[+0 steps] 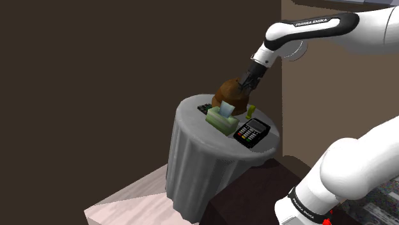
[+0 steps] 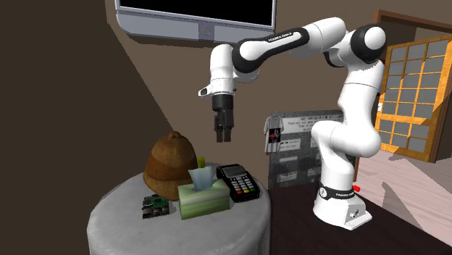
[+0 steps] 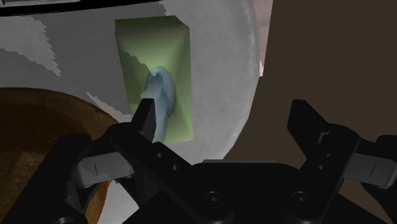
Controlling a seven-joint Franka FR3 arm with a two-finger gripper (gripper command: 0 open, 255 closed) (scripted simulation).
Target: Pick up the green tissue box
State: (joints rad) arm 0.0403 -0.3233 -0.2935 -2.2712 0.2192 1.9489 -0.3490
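well, a round table [image 1: 192,172] draped in pleated grey cloth carries a domed brown hat [image 2: 172,159], and above them hangs the black gripper [image 2: 223,135], fingers apart, clasping nothing. the green tissue box [image 2: 203,201] lies close to the table's rim, long axis along that rim, a pale blue tissue [image 2: 203,175] standing up from its top slot. a black card terminal [image 2: 240,182] sits just beside one end, a small green circuit board [image 2: 155,206] beside the other.

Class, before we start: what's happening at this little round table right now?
A white robot arm has its black gripper open in the air above the round table, with nothing in it. The green tissue box sits untouched on the table, beside a brown hat and a card terminal. The pickup is not yet done.
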